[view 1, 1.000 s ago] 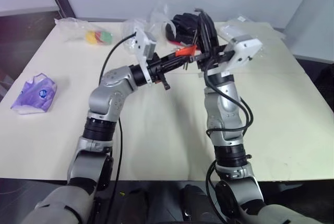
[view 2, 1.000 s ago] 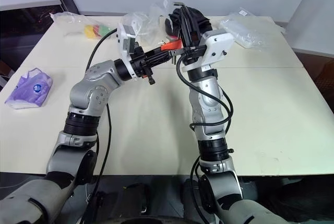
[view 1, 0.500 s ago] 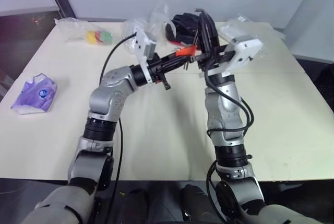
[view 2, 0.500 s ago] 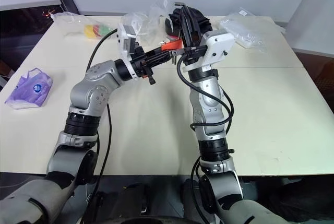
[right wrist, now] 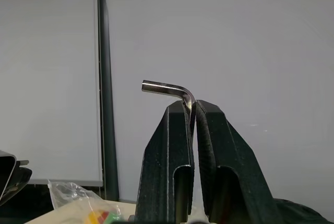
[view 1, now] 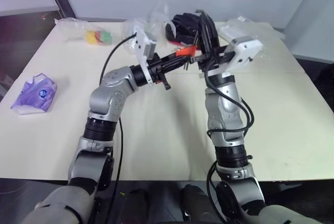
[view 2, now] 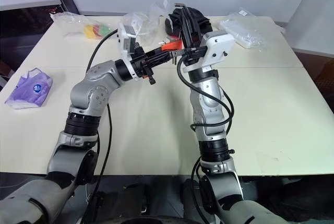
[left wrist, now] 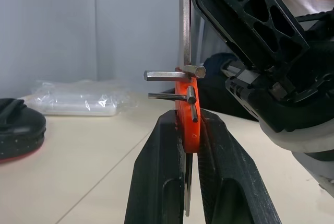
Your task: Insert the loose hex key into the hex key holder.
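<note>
Above the surface, the left end effector was clamped on the hex key holder. At its 3 o'clock, the right end effector pinched the loose hex key, close beside the holder.

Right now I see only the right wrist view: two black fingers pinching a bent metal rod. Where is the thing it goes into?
Observer: The orange holder is clamped in the left gripper, raised above the table.
Visitor: How close is the rod to it?
Observer: In the left wrist view the bent rod stands upright and comes down to the holder's top. I cannot tell whether it has entered.
Visitor: Anything else lying around?
Observer: A purple pouch lies on the table at the robot's far left.
</note>
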